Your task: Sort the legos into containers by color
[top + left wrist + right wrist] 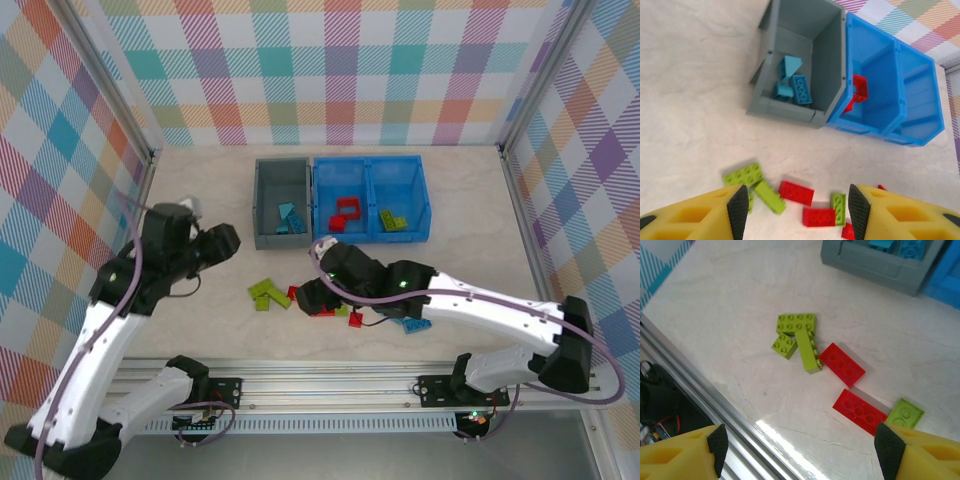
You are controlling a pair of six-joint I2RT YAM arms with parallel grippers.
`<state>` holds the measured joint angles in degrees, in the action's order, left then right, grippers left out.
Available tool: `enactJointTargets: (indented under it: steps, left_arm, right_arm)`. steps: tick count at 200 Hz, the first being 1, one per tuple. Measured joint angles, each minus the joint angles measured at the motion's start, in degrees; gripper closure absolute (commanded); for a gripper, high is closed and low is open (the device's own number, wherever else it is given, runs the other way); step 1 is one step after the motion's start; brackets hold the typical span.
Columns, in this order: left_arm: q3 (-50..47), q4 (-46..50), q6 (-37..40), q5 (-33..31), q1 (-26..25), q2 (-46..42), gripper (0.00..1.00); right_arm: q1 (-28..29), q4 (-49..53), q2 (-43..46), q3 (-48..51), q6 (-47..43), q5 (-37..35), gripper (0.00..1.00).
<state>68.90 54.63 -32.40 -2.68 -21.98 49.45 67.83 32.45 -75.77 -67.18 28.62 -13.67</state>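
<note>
Right claw [803,450] spread wide, hanging high over loose red and green legos [842,365] mid-frame on the table [740,300]. Left claw [798,210] spread too, empty. Toward the top, grey bin [827,65] holds light blue bricks [801,89], blue bin [920,95] red bricks [860,89].

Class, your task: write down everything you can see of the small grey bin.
The grey bin is a small, open-topped rectangular tub of matte-looking plastic, with tall walls sloping in towards the floor and a stepped lip at its near end. It stands upright on the pale table, towards the back, its right side against the blue bin. Inside, at the near end, lie a few light blue bricks; the rest of its floor is bare.
</note>
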Motion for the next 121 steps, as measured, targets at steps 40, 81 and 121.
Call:
enactJointTargets:
  steps: [40, 81, 121]
  left_arm:
    - [-5.5, 7.4, -5.0, -2.4, 0.0, -12.6, 0.44]
    - [-8.0, 11.6, -9.1, -4.9, 0.0, -17.3, 0.44]
    - [-8.7, 13.5, -12.2, -7.8, 0.0, -22.9, 0.44]
  right_arm:
    - [1.5, 0.0, -5.4, -0.9, -2.3, -0.1, 0.23]
    - [1.7, 0.2, -12.0, -4.7, -5.4, 1.5, 0.37]
    - [2.0, 0.7, -20.0, -8.4, -7.9, 3.3, 0.41]
